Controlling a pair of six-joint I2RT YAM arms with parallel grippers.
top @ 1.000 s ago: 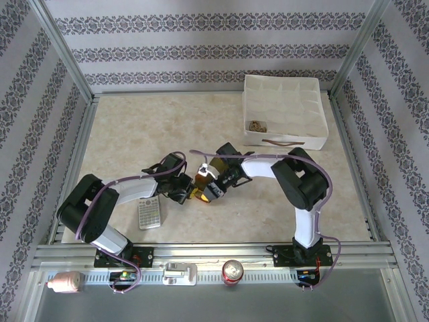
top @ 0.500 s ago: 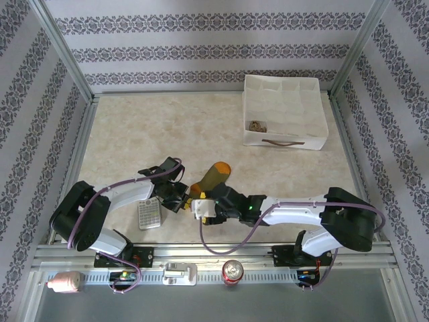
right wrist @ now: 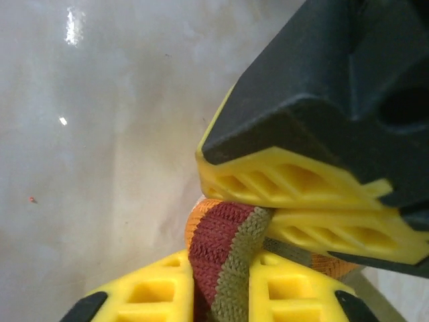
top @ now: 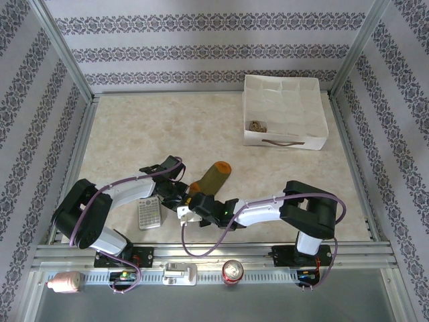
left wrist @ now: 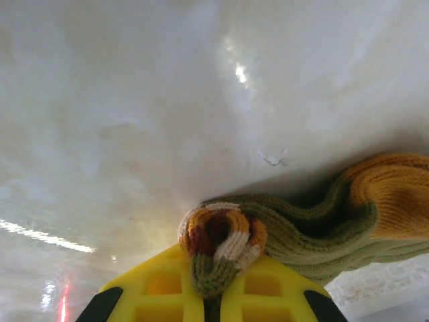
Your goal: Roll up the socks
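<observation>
The olive green sock (top: pixel 213 176) lies flat on the table, its orange toe pointing away from the arms. My left gripper (top: pixel 178 194) is shut on the striped cuff end. In the left wrist view the bunched cuff (left wrist: pixel 218 245) sits pinched in that gripper (left wrist: pixel 213 298), and the sock's orange part (left wrist: pixel 392 201) trails to the right. My right gripper (top: pixel 194 204) is shut on the same cuff just beside it. In the right wrist view the red and olive cuff (right wrist: pixel 224 255) is clamped in the gripper (right wrist: pixel 224 295), with the left gripper's yellow fingers (right wrist: pixel 295 178) touching it above.
A grey calculator (top: pixel 149 212) lies just left of both grippers. A white divided box (top: pixel 285 141) stands at the back right with a small brownish bundle (top: pixel 257 125) in one compartment. A drinks can (top: pixel 232 271) stands on the front rail.
The right gripper shifted a little, turned, and closed further on the cuff beside the left gripper. The sock now lies stretched out flat.
</observation>
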